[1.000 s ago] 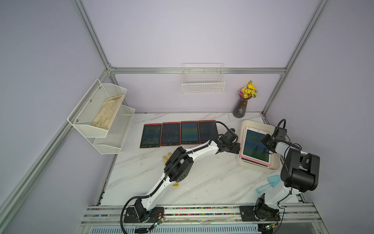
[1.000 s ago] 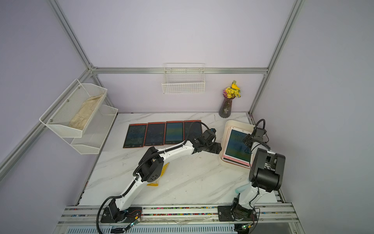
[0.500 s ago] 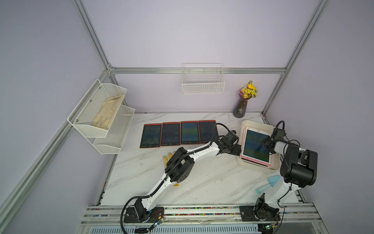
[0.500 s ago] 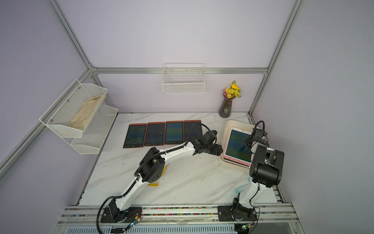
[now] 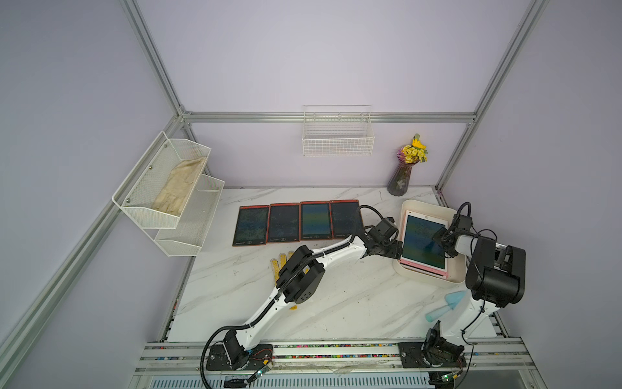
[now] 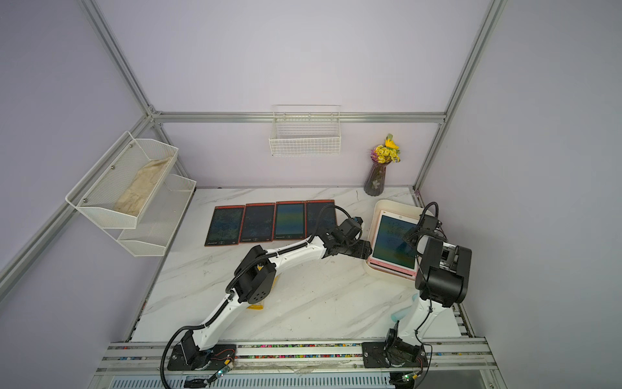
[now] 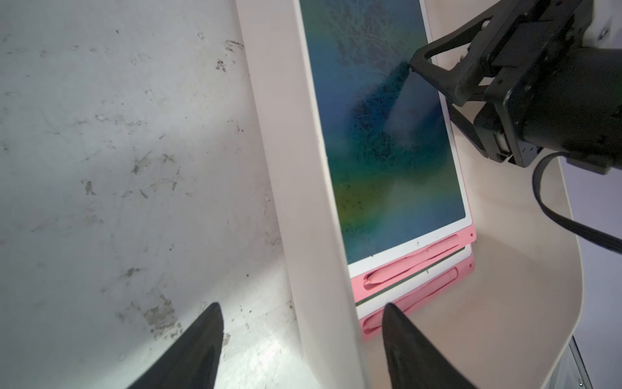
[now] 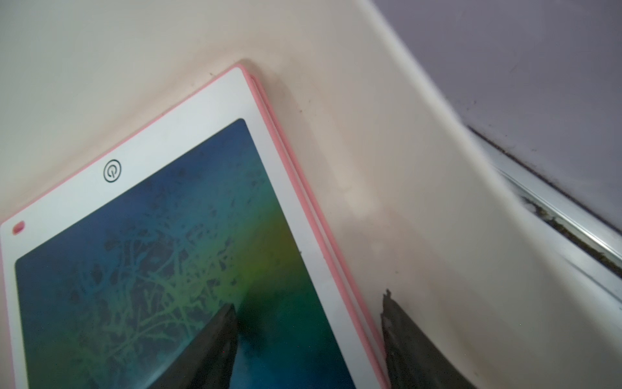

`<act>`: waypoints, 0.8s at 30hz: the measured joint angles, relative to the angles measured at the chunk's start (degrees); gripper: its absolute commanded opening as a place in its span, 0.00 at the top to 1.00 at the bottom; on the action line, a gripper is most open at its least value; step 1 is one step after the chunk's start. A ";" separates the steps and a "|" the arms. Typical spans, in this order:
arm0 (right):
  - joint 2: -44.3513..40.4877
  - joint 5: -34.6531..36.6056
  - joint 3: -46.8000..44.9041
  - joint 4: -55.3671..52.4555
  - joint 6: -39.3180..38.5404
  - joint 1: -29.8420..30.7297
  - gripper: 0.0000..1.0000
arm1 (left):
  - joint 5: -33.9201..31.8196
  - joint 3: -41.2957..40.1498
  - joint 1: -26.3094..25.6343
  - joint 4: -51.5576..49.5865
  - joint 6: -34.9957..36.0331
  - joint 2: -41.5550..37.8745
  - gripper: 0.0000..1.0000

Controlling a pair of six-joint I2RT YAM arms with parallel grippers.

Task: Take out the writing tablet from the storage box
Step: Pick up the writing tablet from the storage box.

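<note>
Writing tablets (image 7: 387, 151), apparently two, stacked

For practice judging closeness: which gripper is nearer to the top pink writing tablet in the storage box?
Right. The right gripper straddles the tablet's long edge, one finger over its screen. The left gripper straddles the storage box wall beside it, jaws open.

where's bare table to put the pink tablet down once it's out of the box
Widest bare marble lies between the left arm, the storage box and the front rail. A narrow strip runs behind the red tablets. Crowded around the box, where the right arm also reaches.
</note>
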 measured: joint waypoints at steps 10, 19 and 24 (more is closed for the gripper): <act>-2.82 -3.87 -2.71 -0.26 -0.72 -0.52 0.31 | 0.76 1.22 -0.20 -0.02 -0.44 0.94 0.27; -11.06 -4.24 -4.28 -2.23 -0.44 -0.39 0.26 | 0.79 1.25 -0.20 -0.04 -0.44 0.94 0.27; -12.15 -4.09 -4.37 -2.16 -0.44 -0.39 0.27 | 0.76 1.25 -0.20 -0.04 -0.44 0.94 0.27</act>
